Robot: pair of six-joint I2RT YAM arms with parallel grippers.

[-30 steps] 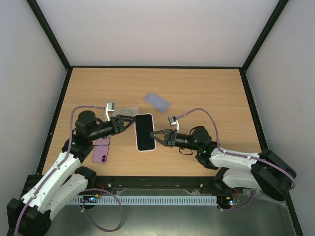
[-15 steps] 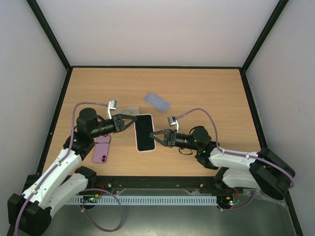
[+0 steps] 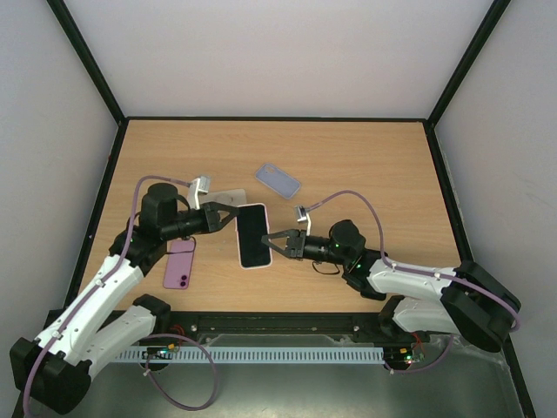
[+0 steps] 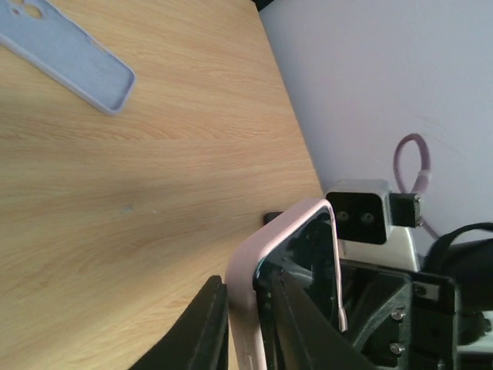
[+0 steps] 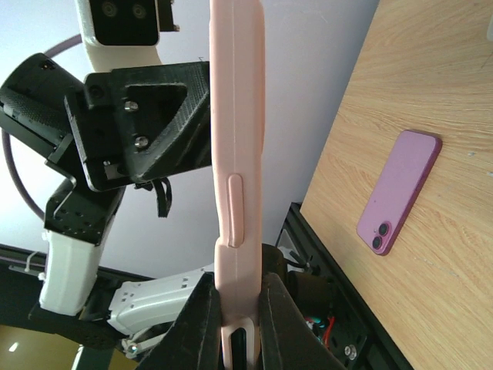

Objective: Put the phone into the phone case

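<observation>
A phone (image 3: 253, 235) with a dark screen lies inside a pink phone case (image 3: 243, 258), held off the table between both arms. My left gripper (image 3: 228, 216) is shut on the case's upper left corner. In the left wrist view one finger lies on the pink back (image 4: 245, 301) and the other on the screen (image 4: 308, 254). My right gripper (image 3: 274, 243) is shut on the case's right edge. The right wrist view shows the case (image 5: 237, 116) edge-on between its fingers (image 5: 202, 316). I cannot tell whether the phone is fully seated.
A purple phone (image 3: 180, 264) lies face down on the table left of the held one, also visible from the right wrist as a purple phone (image 5: 398, 191). A lavender case (image 3: 278, 181) lies farther back. A grey flat item (image 3: 228, 196) sits under the left gripper.
My left gripper has closed from open onto the case's corner. The cased phone has shifted slightly left. The right gripper has kept its hold.
</observation>
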